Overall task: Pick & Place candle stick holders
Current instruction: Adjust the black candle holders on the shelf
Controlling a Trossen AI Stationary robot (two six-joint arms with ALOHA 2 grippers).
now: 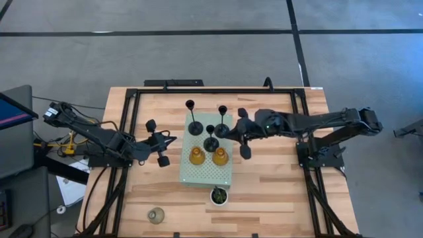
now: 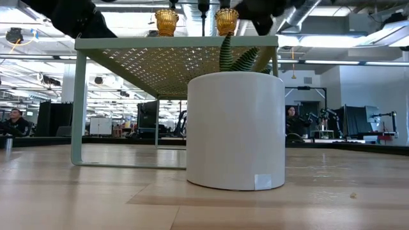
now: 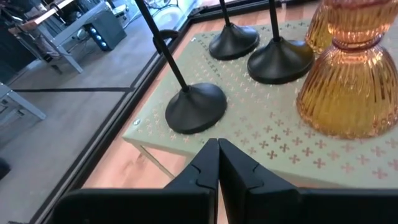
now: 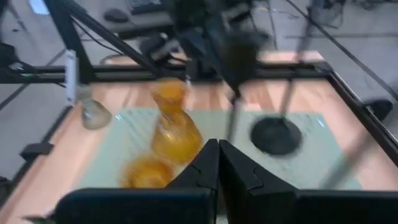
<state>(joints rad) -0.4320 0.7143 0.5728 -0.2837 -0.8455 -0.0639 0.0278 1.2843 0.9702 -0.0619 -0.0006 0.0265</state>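
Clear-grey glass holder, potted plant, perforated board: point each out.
clear-grey glass holder (image 1: 156,215), high view, middle of the glass body
potted plant (image 2: 236,131), low view, front wall of the white pot
perforated board (image 1: 206,174), high view, bare front strip

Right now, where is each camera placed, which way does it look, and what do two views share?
High: above the table, facing down; both arms, board.
Low: at tabletop height, facing across; white pot, board overhead.
Left wrist: behind the shut left fingers, facing black holders and amber holders.
Right wrist: behind the shut right fingers, facing the board.
Shared: both wrist views show amber holders.
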